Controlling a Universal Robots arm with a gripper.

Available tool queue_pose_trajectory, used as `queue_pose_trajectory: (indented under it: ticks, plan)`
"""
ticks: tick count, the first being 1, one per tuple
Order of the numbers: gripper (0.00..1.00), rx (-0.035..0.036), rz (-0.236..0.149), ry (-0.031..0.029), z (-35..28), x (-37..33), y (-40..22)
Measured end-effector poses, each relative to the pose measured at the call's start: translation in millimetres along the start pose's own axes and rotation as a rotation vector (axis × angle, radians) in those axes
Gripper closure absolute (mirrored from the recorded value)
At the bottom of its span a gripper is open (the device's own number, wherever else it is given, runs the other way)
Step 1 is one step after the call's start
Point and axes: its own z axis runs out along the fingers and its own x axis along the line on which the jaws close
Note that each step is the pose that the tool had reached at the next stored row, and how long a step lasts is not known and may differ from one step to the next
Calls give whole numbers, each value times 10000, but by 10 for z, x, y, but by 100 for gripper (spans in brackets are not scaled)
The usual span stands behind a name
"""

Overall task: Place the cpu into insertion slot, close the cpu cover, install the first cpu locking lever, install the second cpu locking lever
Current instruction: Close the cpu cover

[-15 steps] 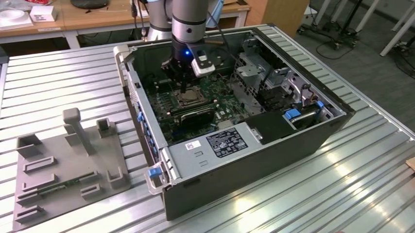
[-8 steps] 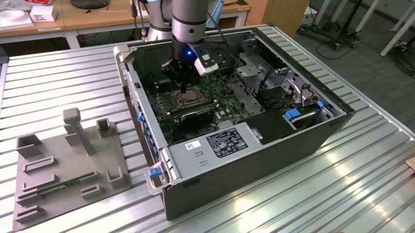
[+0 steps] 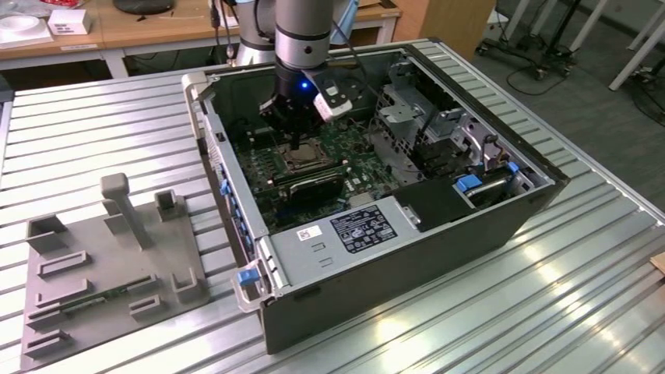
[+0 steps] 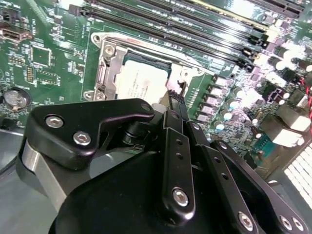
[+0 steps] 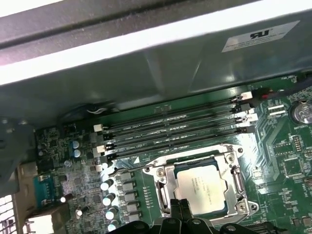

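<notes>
The cpu (image 5: pixel 204 187) lies flat in the insertion slot (image 3: pixel 302 160) of the green motherboard, its pale metal face (image 4: pixel 140 84) showing through the window of the cpu cover (image 5: pixel 167 184). The cover (image 4: pixel 109 72) lies down over the chip. A thin locking lever (image 5: pixel 195 152) runs along one side of the socket and appears as a bright rod (image 4: pixel 161 48) in the second wrist view. My gripper (image 5: pixel 179 208) stands upright right at the socket's edge, its black fingers pressed together (image 4: pixel 175 97) with nothing seen between them. In the exterior view the gripper (image 3: pixel 297 146) hangs just above the socket.
Long black memory slots (image 5: pixel 170 127) lie beside the socket, with a row of capacitors (image 5: pixel 109 195) on another side. The case wall (image 5: pixel 146 73) rises close behind. Drive cages (image 3: pixel 437 132) fill the case at the exterior view's right. A grey fixture plate (image 3: pixel 104 269) lies on the table.
</notes>
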Motion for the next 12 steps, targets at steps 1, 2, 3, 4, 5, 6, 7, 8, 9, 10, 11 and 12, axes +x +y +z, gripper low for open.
queue_pose_trajectory:
  ticks: [1, 2, 3, 4, 5, 6, 7, 8, 9, 10, 11, 12]
  plan:
    - [89, -16, -18, -66, 1, 2, 0]
    - [89, -27, -36, -116, 2, 3, 0]
    - [89, -32, -47, -135, 2, 2, 0]
    - [89, -33, -56, -141, 2, 2, 0]
    - [89, -33, -64, -148, 2, 3, 0]
    - [89, -32, -74, -154, 2, 4, -1]
    - [89, -34, -85, -161, 3, 5, -1]
    - [89, -36, -99, -169, 4, 8, -2]
    - [89, -39, -117, -177, 6, 10, -2]
    - [89, -40, -133, -182, 6, 12, -3]
    - [89, -40, -142, -183, 7, 12, -3]
    - [89, -40, -144, -184, 7, 12, -3]
